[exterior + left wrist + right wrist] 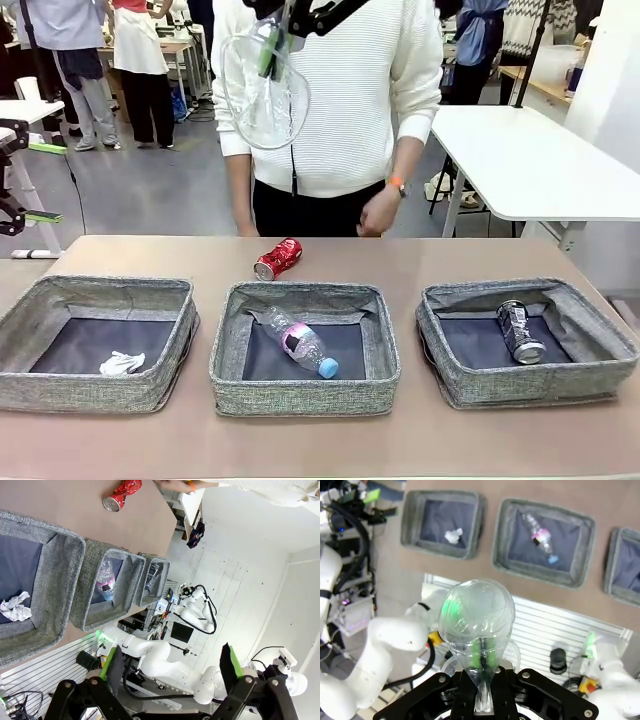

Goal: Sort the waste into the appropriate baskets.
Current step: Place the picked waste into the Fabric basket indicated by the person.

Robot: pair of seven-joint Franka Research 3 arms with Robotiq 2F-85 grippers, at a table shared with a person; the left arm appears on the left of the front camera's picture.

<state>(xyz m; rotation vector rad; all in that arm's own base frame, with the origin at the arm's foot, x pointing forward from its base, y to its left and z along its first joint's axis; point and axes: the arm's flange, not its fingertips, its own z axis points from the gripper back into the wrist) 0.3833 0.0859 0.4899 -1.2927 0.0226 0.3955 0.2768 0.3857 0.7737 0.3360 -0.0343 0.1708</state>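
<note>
Counter edge to edge was yours to read, operator: three grey baskets sat in a row near your side, with narrow strips of bare top between them. The left basket held the white crumpled paper ball, the middle basket held the clear blue-capped bottle with pink label lying slantwise, and the right basket held the dark printed can beside its far wall. Behind the middle basket, close to its far rim but apart from it, the crushed red can lay on open top, with free room on both sides out to the far edge, where a person stood with one hand hanging just past that edge.

Your right tool was up high, well clear of the baskets, clenched on the pinched rim of the clear plastic cup, which was squashed flat where the tool held it. Your left tool hung released off the counter's left side, its green pads spread wide with nothing between them
</note>
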